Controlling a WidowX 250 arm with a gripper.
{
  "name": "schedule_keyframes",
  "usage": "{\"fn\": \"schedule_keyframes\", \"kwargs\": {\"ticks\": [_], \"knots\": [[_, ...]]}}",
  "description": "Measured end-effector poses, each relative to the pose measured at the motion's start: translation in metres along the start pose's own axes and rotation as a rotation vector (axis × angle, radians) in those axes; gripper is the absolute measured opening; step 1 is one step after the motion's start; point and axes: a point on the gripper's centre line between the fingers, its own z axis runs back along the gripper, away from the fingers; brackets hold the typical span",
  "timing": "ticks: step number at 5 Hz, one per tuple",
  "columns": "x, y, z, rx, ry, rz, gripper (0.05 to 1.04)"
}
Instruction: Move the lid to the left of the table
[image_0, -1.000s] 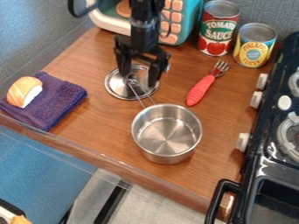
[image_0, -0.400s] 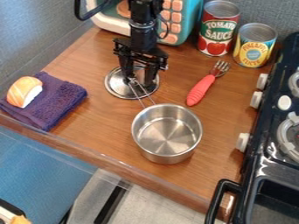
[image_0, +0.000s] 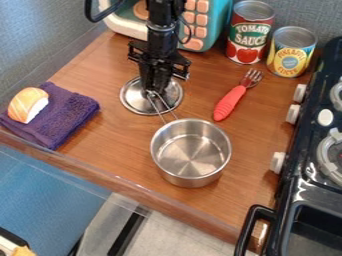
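Note:
My black gripper (image_0: 155, 90) hangs over the back middle of the wooden table, its fingers drawn together at the centre of the lid. Round, silver and shiny, the lid (image_0: 133, 102) lies flat on the table behind the pot; its knob is hidden by the fingers, which look shut on it. The wire handle of the steel pot reaches back over the lid's front edge, close to the fingertips. Left of the lid is table surface (image_0: 100, 85).
The steel pot (image_0: 190, 152) stands in front of the lid. A purple towel (image_0: 67, 112) bearing a sushi toy (image_0: 28, 105) lies at left, a red-handled fork (image_0: 230, 102) at right. Behind are two cans (image_0: 250, 32) and a teal toy appliance (image_0: 212, 25); the stove (image_0: 307, 160) borders the right.
The gripper's fingers were wide apart over the lid and have closed together at its centre. The lid looks almost unmoved, and the pot stays where it was.

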Motion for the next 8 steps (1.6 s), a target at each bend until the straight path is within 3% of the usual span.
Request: {"fn": "schedule_keyframes", "kwargs": {"ticks": [1,2,4,5,8], "knots": [[0.001,-0.003,0.004,-0.030,0.007,-0.008,0.277],[0.014,0.008,0.018,-0.048,-0.037,0.035,0.277],[0.023,0.038,0.034,-0.054,-0.077,0.107,0.277],[0.017,0.058,0.034,-0.043,-0.063,0.164,0.277],[0.010,0.109,0.007,-0.013,-0.005,0.309,0.277]]}}
